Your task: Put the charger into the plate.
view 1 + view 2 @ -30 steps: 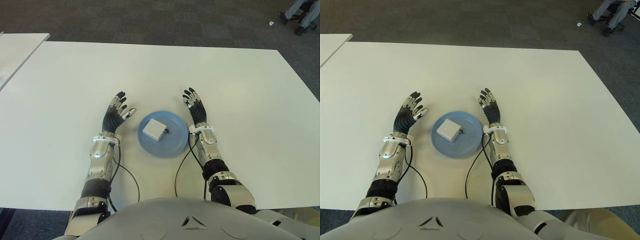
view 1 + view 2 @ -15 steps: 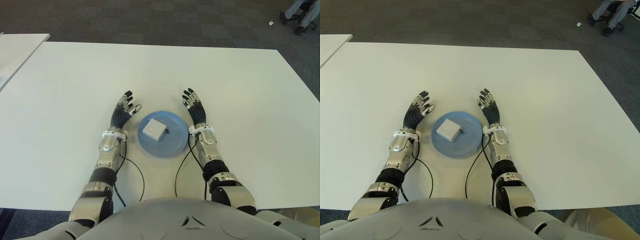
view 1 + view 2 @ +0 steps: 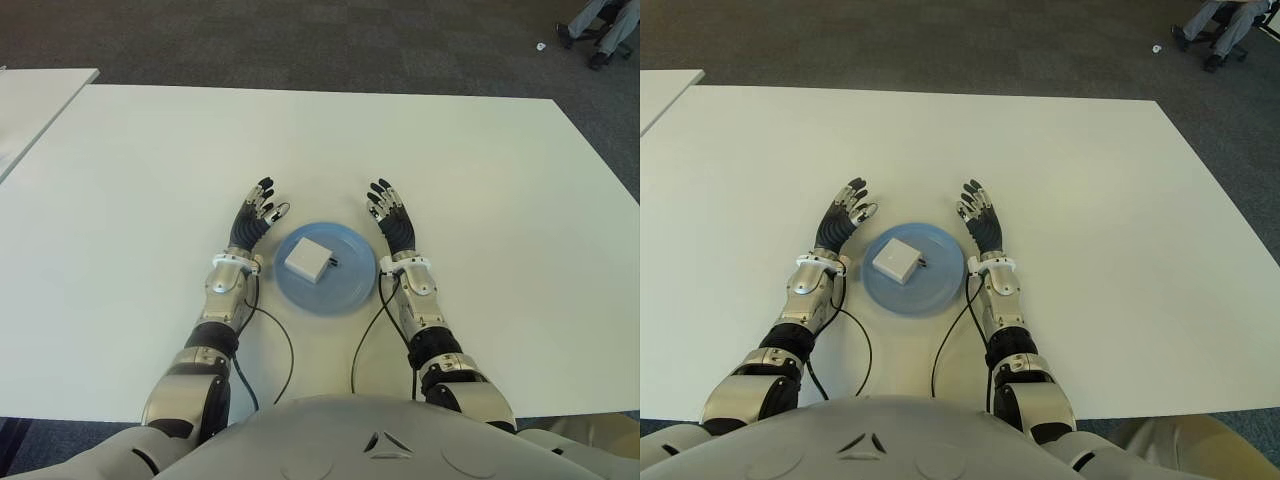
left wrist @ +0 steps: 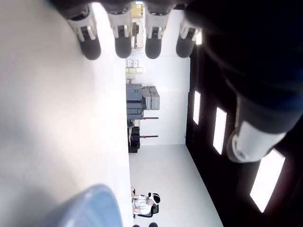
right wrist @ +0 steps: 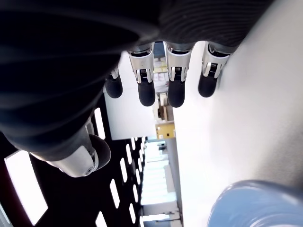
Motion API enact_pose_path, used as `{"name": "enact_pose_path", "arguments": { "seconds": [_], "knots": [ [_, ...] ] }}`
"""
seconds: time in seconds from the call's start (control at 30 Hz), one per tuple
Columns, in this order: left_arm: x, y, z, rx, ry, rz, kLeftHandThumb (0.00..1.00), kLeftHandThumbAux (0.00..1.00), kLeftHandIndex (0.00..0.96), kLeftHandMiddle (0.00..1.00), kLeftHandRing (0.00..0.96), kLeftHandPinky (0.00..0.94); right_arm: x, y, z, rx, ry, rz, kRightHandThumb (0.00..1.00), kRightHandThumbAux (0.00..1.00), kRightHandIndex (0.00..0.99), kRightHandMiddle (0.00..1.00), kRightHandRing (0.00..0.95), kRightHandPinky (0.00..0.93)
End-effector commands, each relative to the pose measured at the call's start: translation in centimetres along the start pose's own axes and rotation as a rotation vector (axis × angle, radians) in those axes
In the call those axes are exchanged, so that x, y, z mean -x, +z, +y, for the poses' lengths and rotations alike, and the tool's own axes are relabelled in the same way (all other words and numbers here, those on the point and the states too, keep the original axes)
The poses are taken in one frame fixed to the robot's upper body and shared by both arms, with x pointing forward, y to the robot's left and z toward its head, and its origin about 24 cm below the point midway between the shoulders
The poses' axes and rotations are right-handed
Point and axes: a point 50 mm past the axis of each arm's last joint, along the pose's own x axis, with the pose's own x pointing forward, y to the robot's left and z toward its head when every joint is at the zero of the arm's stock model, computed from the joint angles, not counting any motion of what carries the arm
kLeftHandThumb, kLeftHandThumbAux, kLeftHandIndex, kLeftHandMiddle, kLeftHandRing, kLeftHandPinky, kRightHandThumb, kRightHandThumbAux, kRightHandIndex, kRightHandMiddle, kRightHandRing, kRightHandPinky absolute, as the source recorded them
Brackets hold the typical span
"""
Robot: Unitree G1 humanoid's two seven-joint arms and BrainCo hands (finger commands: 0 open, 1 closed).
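Observation:
A white square charger (image 3: 310,260) lies inside the round blue plate (image 3: 347,291) in front of me on the white table (image 3: 140,170). My left hand (image 3: 253,214) is just left of the plate, fingers stretched out and holding nothing. My right hand (image 3: 392,217) is just right of the plate, fingers also straight and holding nothing. The plate's rim (image 4: 90,208) shows at the edge of the left wrist view, and the plate's rim (image 5: 251,203) shows in the right wrist view too.
Black cables (image 3: 268,345) run from both wrists back toward my body. A second white table (image 3: 35,95) stands at the far left. A seated person's legs (image 3: 605,25) show on the dark carpet at the far right.
My left hand and forearm have swung inward to the right, ending close beside the plate. The right hand has shifted only slightly. The charger has stayed in the plate.

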Motion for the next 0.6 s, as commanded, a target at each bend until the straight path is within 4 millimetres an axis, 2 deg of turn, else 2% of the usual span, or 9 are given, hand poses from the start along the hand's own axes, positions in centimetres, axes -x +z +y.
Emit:
{"name": "enact_pose_path", "arguments": {
  "seconds": [0.03,0.6],
  "knots": [
    [0.8,-1.8,-0.8,0.0,-0.02,0.101,0.0,0.575,0.0,0.0,0.0,0.0,0.5,-0.5,0.3,-0.012,0.006,0.031,0.0,0.644,0.035,0.127,0.101,0.078],
    [0.8,-1.3,-2.5,-0.058,-0.046,0.101,0.0,0.584,0.0,0.0,0.0,0.0,1.7,-0.4,-1.4,0.009,-0.013,0.04,0.0,0.645,0.038,0.132,0.1,0.076]
  ]
}}
